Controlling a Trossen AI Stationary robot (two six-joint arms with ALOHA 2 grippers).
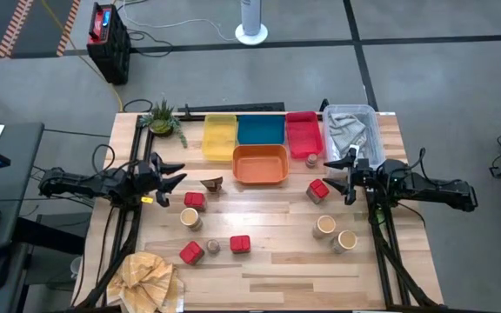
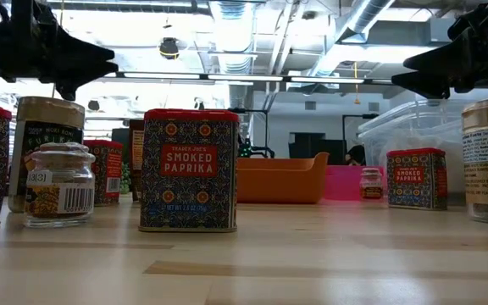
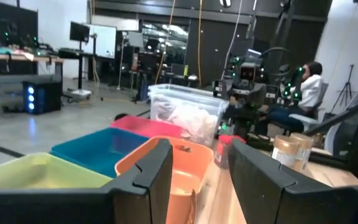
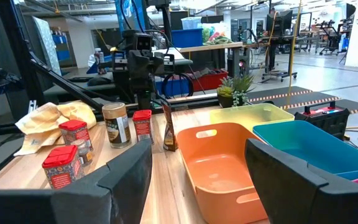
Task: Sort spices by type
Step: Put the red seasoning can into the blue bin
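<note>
Left gripper (image 1: 174,175) hovers over the table's left side, jaws parted a little, empty; right gripper (image 1: 341,175) hovers at the right, jaws wider, also empty. Spices all sit loose on the wood: red tins (image 1: 240,244), tan jars (image 1: 324,227), dark brown piece (image 1: 213,183), one small shaker (image 1: 310,160) touching the red tray (image 1: 303,132). Risks: the left tins and jar sit close, so a descending finger likely clips a neighbour and topples it; the left jaws look too narrow for a tin without opening first; the orange tray (image 1: 260,164) may shift if nudged.
</note>
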